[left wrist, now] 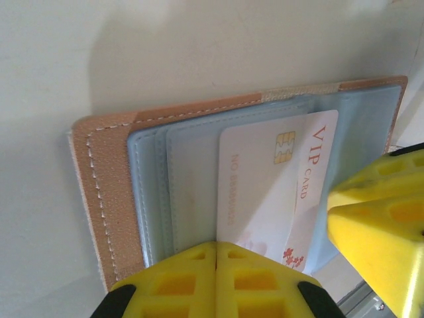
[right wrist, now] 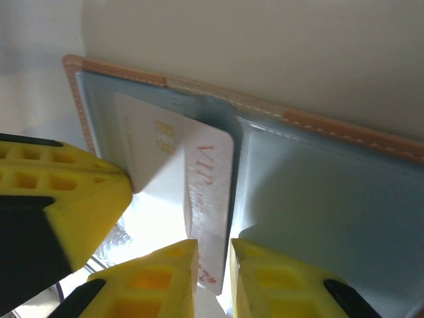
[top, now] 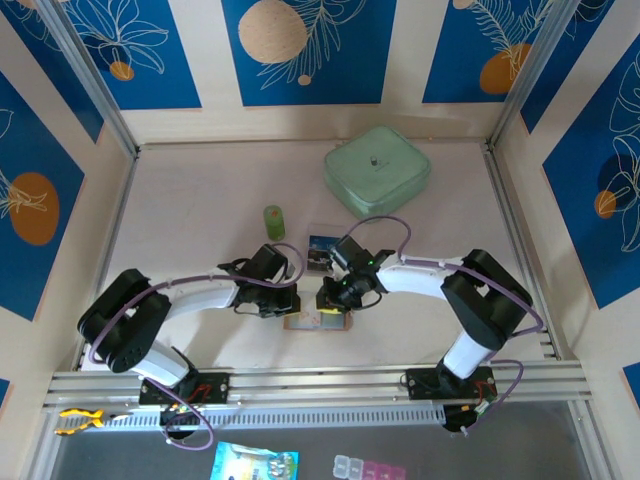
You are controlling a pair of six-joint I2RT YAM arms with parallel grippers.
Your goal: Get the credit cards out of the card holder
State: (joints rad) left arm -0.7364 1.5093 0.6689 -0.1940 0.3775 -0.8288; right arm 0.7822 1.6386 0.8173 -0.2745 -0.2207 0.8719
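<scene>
The card holder (top: 302, 322) lies open on the table (top: 200, 220) near its near edge, between the two arms, long axis running left to right; from above the grippers cover most of it. The left wrist view shows its tan stitched border and grey-blue panels, with a white credit card (left wrist: 265, 185) marked VIP, chip toward the far side. The card's long axis runs across the holder, and its near end is cut off by yellow fingers. The left gripper (left wrist: 216, 255) has its fingers pressed together over the holder's near edge. The right gripper (right wrist: 213, 246) shows a narrow gap with the card's near corner lying in it; whether it pinches the card I cannot tell. The top view adds a dark blue card (top: 322, 252) lying flat just beyond the holder, a green cylinder (top: 273, 221) and a pale green box (top: 377, 170) further off.
</scene>
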